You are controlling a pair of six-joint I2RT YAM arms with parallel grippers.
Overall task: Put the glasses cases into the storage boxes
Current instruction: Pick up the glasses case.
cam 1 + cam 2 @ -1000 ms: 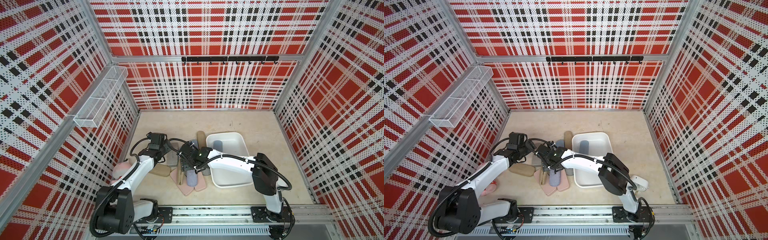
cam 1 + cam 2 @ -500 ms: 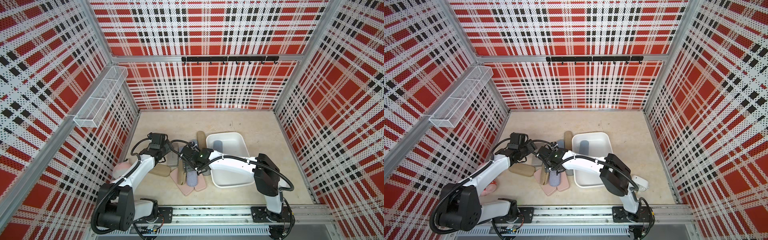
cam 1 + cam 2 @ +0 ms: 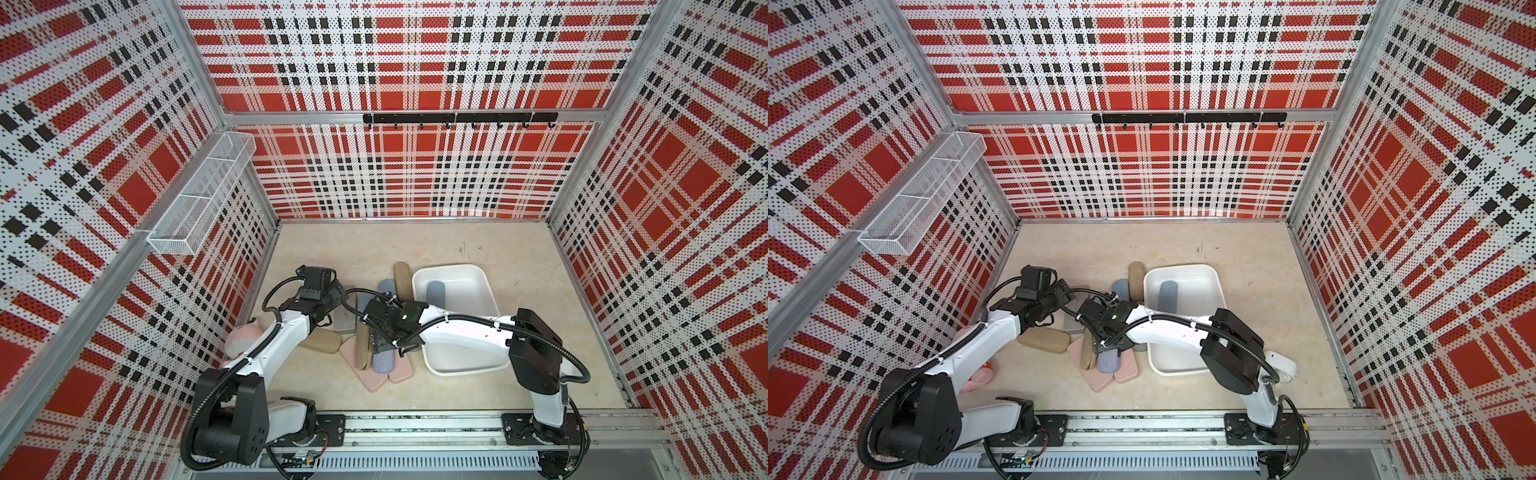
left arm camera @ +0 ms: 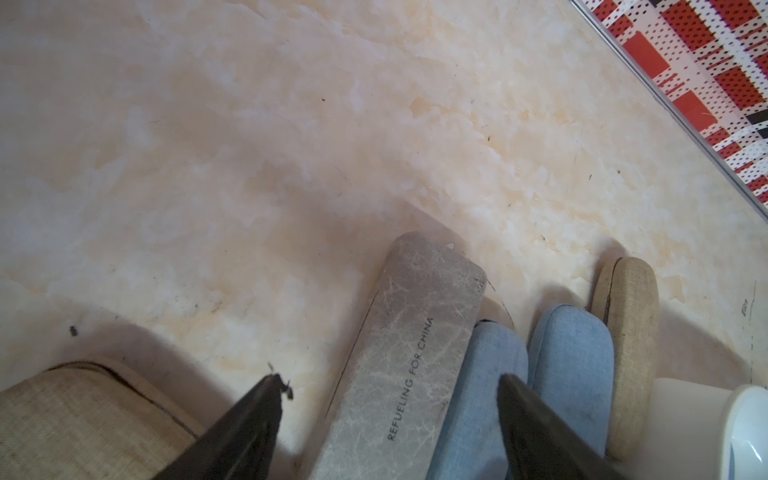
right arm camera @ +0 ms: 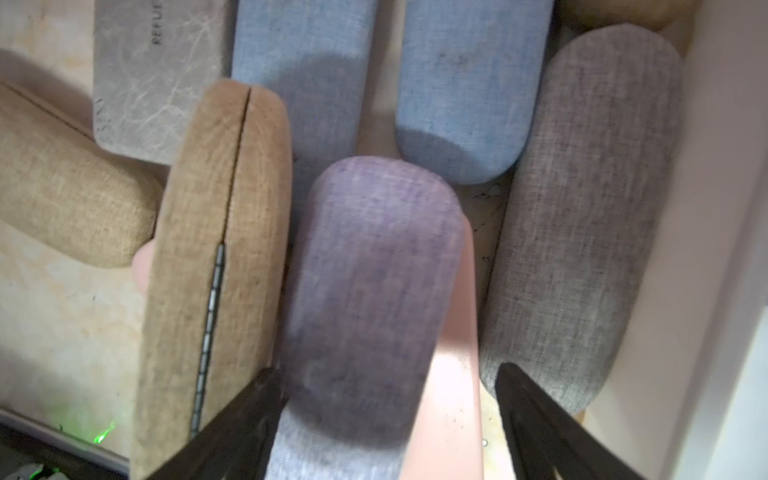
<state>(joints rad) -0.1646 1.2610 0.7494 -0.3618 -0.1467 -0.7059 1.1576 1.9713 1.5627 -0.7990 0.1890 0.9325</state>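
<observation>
Box (image 3: 465, 291), white: one grey-blue case (image 3: 435, 291) inside. Remaining cases (image 3: 384, 362), about ten: heaped on table (image 3: 519, 257) just beside box. Left gripper (image 4: 388, 378): spread over flat grey case (image 4: 415, 316). Right gripper (image 5: 386, 372): spread over purple case (image 5: 374, 270). Progress, judged: barely begun; nearly all cases left.

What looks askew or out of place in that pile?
One tan case stands on its edge, hinge showing, beside the lavender case. A pink soft toy lies apart from them: not a case.
</observation>
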